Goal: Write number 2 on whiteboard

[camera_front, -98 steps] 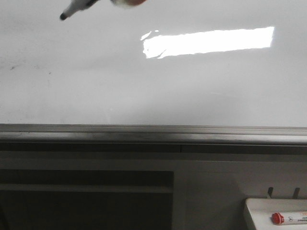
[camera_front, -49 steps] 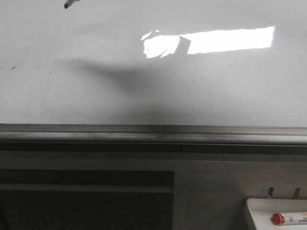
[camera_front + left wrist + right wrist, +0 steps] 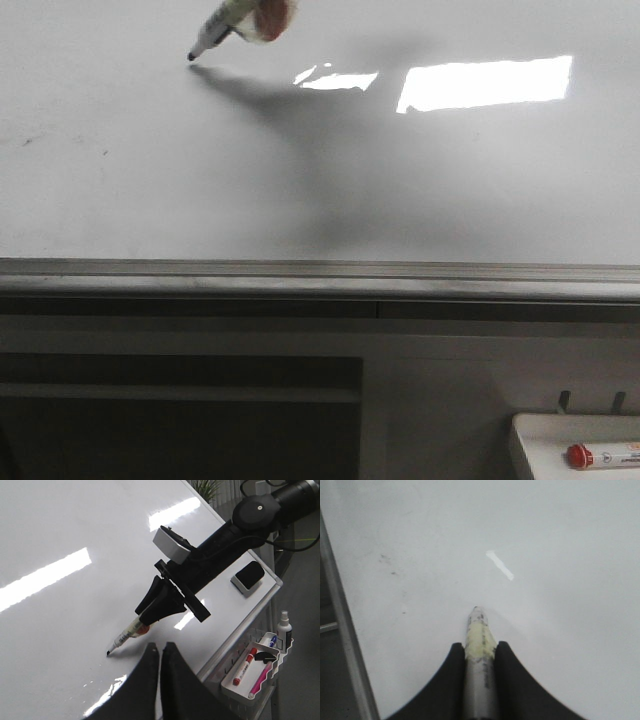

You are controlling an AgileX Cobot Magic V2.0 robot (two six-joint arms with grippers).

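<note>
The whiteboard (image 3: pixel 400 170) is glossy white and fills most of the front view. No drawn number 2 shows on it, only faint smudges at the left. My right gripper (image 3: pixel 480 649) is shut on a marker (image 3: pixel 479 635). In the front view the marker (image 3: pixel 225 25) slants down from the top edge, with its black tip (image 3: pixel 191 57) at the board surface. The left wrist view shows the right gripper (image 3: pixel 150 619) holding the marker (image 3: pixel 126 637) with the tip on the board. My left gripper (image 3: pixel 160 649) is shut and empty, held well back from it.
A grey edge rail (image 3: pixel 320 275) runs along the board's lower edge. A white tray (image 3: pixel 530 440) at lower right holds a red-capped marker (image 3: pixel 600 457). The left wrist view shows an eraser (image 3: pixel 247 577), the tray (image 3: pixel 235 692) with markers, and a spray bottle (image 3: pixel 284 630).
The marker rose almost out of the top of the front view, then came back down and to the right. Its tip now meets the board, and the arm's shadow has spread across it.
</note>
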